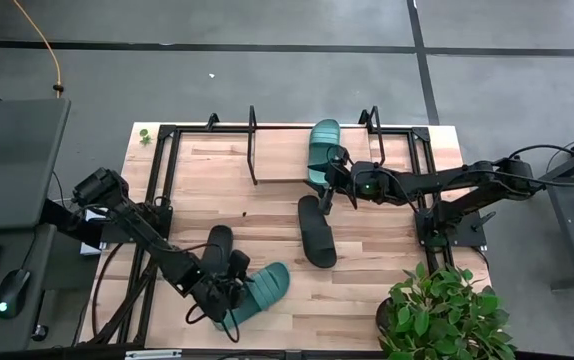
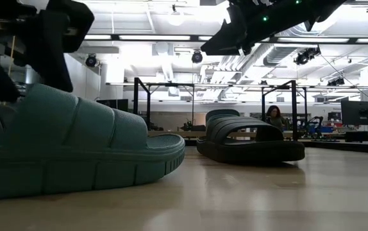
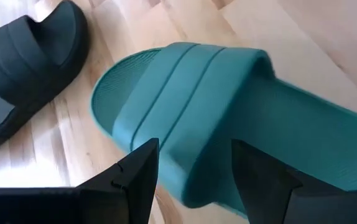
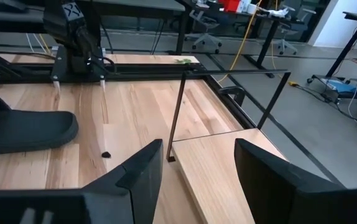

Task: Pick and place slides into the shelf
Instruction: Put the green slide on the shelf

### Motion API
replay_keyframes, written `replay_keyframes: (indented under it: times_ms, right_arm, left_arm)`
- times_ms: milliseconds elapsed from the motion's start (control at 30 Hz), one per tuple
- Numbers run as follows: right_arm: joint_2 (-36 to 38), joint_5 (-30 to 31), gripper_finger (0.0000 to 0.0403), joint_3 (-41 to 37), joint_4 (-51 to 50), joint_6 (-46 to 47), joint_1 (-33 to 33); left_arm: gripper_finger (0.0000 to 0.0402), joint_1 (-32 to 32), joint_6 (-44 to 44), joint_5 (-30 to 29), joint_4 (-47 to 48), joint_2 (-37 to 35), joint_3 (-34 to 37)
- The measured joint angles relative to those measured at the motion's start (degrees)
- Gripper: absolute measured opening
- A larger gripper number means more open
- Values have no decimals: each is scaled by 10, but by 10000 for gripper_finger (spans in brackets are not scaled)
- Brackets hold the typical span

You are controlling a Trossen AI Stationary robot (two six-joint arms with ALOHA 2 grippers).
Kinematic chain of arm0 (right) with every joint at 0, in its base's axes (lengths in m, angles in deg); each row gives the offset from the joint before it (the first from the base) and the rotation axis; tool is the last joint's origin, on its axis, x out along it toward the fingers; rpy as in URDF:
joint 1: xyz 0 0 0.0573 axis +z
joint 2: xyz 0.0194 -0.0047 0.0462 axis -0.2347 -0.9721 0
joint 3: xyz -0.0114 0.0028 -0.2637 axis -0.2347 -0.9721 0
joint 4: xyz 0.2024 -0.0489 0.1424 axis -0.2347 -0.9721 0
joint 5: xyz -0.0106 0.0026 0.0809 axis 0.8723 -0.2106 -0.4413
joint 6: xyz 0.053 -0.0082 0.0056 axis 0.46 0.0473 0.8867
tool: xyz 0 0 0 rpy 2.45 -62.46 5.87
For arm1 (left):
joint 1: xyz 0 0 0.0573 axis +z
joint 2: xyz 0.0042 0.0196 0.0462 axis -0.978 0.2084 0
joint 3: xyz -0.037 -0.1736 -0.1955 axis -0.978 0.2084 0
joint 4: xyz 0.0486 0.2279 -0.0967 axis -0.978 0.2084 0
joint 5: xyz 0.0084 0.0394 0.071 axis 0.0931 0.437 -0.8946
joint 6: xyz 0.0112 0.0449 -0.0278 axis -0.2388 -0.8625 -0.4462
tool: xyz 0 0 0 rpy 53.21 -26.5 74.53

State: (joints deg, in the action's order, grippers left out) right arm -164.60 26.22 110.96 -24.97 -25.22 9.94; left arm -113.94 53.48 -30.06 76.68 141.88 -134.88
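Four slides seen from above: teal slide [image 1: 323, 150] on the shelf [image 1: 277, 150] beside the right gripper [image 1: 327, 192], black slide [image 1: 316, 231] mid-table, another black slide [image 1: 217, 248] just beside the near teal slide [image 1: 259, 293] under the left gripper [image 1: 235, 296]. Low view: near teal slide [image 2: 68, 151] big in front, black slide [image 2: 251, 138] farther back. Left wrist: fingers [image 3: 142, 176] straddling the teal strap [image 3: 197, 112], not yet holding it. Right wrist: fingers [image 4: 142, 174] spread wide, holding nothing, above the shelf board [image 4: 228, 168].
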Motion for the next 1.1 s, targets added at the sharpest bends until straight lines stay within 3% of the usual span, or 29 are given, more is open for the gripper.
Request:
replay_keyframes:
  times_ms: [367, 900, 1100]
  right_arm:
    - [0, 0, 191, 0, 0, 4, 0]
    - [0, -14, 191, 0, 0, 7, 0]
    - [0, -14, 191, 0, 0, 11, 0]
  left_arm:
    - [184, 9, -5, -12, -6, 21, -1]
    - [184, 19, -15, -77, -3, 22, 0]
    - [148, 19, -31, -87, -5, 22, 0]
